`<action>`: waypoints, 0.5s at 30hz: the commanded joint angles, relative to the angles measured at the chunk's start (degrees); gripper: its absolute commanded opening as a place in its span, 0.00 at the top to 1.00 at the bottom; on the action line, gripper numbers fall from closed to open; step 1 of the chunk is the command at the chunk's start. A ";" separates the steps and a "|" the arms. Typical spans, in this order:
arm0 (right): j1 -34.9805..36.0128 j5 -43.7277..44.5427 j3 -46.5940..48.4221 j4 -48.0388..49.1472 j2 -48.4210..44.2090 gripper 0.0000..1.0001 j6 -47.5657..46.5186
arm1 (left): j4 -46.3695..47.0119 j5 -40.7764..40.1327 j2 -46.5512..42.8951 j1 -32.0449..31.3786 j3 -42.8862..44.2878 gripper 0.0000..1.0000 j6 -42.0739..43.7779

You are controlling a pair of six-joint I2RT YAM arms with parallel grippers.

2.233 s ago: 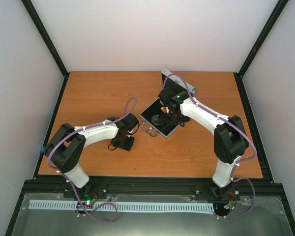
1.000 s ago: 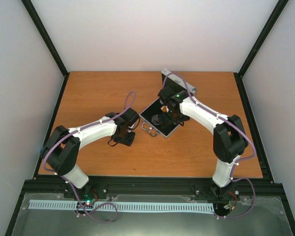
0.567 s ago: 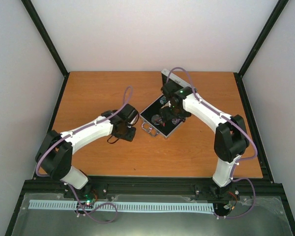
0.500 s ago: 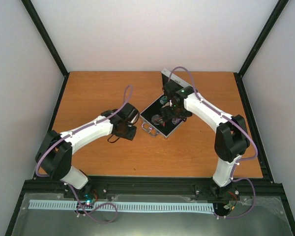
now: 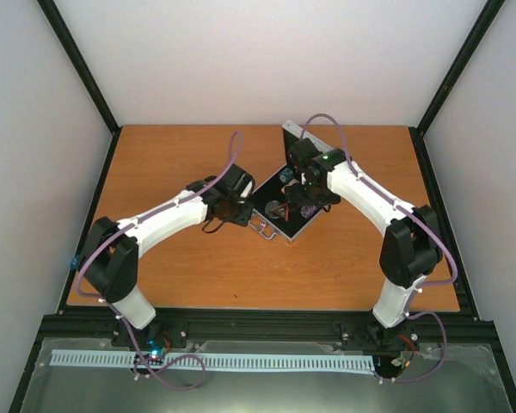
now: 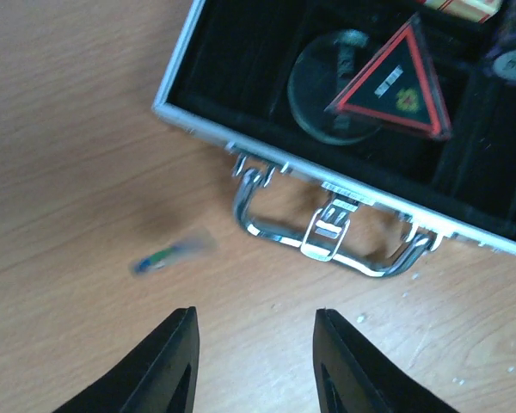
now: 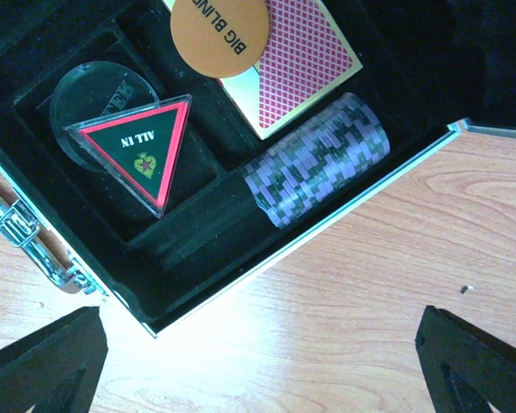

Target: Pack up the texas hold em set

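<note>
**Case loaded, lid up: snags and a stray to watch**

The silver case (image 6: 198, 73) lies open on the table (image 6: 69, 129), its lid (image 5: 290, 129) raised on the far side. Inside are a row of purple poker chips (image 7: 314, 159) along one wall, the card pack (image 7: 297, 64) beside them, the orange disc (image 7: 219, 34) lying partly on the pack, and the black-red triangle (image 7: 142, 146) overlapping the clear disc (image 7: 86, 99).

The left gripper (image 6: 254, 318) hangs just outside the case, on its handle (image 6: 327, 241) side, fingers a little apart and holding nothing. The right gripper (image 7: 258, 323) hovers over the chip corner of the case, jaws spread wide and empty.

The likely remaining step is closing the lid. The disc and the triangle each ride on another piece, so they may stand proud and stop the lid from seating. A push at the handle could slide the light case. A small blurred blue-green thing (image 6: 172, 255) lies on the table beside the handle; what it is cannot be told, and it could be left out.
</note>
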 commanded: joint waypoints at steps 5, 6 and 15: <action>-2.04 2.14 0.96 -2.49 -3.66 0.00 0.97 | 5.51 4.87 8.14 0.70 9.10 0.64 2.22; -2.31 2.01 0.86 -2.52 -3.86 0.00 0.82 | 5.41 5.17 8.87 0.71 10.02 0.64 2.34; -2.62 0.63 -0.62 -2.01 -3.88 0.00 -1.22 | 1.99 3.32 5.73 2.09 10.84 0.48 3.26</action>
